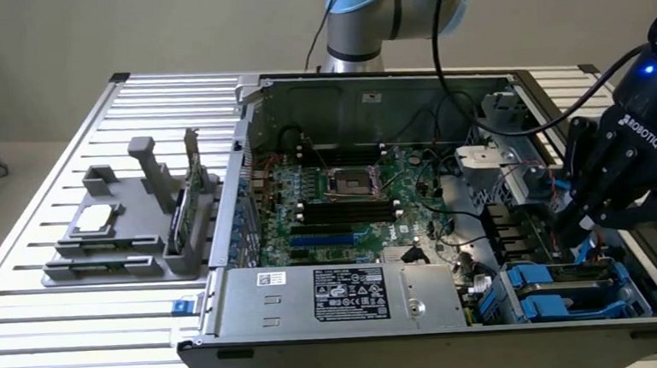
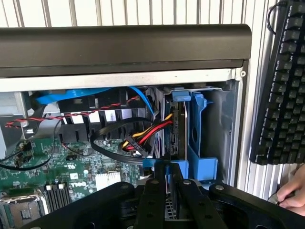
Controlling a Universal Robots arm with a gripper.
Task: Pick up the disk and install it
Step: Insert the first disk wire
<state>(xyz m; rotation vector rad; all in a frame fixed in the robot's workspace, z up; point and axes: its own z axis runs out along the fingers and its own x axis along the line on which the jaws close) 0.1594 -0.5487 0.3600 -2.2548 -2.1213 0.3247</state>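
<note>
I see grey ribbed table (image 1: 37,279), grey fixture (image 1: 126,239), open case (image 1: 299,87) with green board (image 1: 341,192). Gripper (image 2: 167,172), fingers clamped on disk (image 2: 178,133), edge-up in blue carrier, bay at exterior view's right. Wrist adds black keyboard (image 2: 281,86), hand (image 2: 293,191).

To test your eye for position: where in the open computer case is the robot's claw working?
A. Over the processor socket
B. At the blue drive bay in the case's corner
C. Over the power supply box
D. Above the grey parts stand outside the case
B: the claw hangs over the blue drive bay at the exterior view's right, near corner of the case.
</note>
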